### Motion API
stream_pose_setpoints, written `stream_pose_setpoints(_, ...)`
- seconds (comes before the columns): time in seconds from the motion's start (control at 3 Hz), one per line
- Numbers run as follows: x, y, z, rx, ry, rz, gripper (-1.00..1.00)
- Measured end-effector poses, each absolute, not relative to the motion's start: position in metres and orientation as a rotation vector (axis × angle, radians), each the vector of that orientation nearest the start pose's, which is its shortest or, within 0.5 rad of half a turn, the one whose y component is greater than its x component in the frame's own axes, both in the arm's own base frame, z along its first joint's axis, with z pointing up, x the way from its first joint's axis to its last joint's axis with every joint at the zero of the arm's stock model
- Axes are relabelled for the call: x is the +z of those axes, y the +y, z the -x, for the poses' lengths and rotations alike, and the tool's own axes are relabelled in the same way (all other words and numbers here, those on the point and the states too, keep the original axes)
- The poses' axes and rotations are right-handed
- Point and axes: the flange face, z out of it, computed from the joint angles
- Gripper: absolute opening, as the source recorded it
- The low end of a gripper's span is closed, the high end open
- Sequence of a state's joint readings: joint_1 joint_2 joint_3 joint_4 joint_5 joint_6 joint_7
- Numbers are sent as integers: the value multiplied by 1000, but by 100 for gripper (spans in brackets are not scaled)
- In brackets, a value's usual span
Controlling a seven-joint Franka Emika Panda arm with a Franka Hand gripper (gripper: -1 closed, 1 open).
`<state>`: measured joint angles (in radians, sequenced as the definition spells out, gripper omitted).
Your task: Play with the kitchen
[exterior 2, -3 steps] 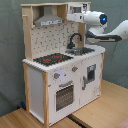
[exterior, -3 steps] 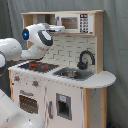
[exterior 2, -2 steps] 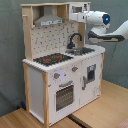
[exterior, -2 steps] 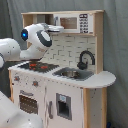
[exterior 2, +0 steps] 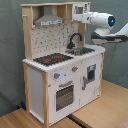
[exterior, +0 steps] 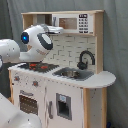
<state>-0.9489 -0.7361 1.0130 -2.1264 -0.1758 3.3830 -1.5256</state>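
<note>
We are looking at the kitchen point(exterior 2: 62, 65), which is standing on a wooden tabletop point(exterior 2: 107, 107) in the second exterior view and filling most of the frame in both exterior views. Compared with a second ago, the kitchen is sitting exactly where it was, and the arm point(exterior: 37, 42) is holding nearly the same pose, with only a slight shift of its white wrist.

The sink point(exterior: 72, 74) is lying in the white counter beside the red-ring stove point(exterior: 36, 65), and the black faucet point(exterior: 85, 59) is arching over it; we cannot tell whether anything is lying in the basin. The oven door point(exterior 2: 65, 95) is staying shut below the knobs point(exterior 2: 56, 76), and the grey hood point(exterior 2: 48, 20) is hanging over the stove under the upper shelf.

In the second exterior view the end effector point(exterior 2: 79, 16) is reaching toward the upper cabinet with the microwave panel point(exterior: 75, 22), at the second exterior view's upper right. We cannot tell whether it is open or closed.

Open tabletop is showing in front of the kitchen and toward the second exterior view's right, with grey curtain point(exterior 2: 10, 60) hanging behind.
</note>
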Motion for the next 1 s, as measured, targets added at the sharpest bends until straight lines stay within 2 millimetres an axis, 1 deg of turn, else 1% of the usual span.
stream_pose_setpoints(0.67,698,230,-416,743,1398,-564,-100)
stream_pose_setpoints(1.0,716,238,-394,780,1375,-530,-100)
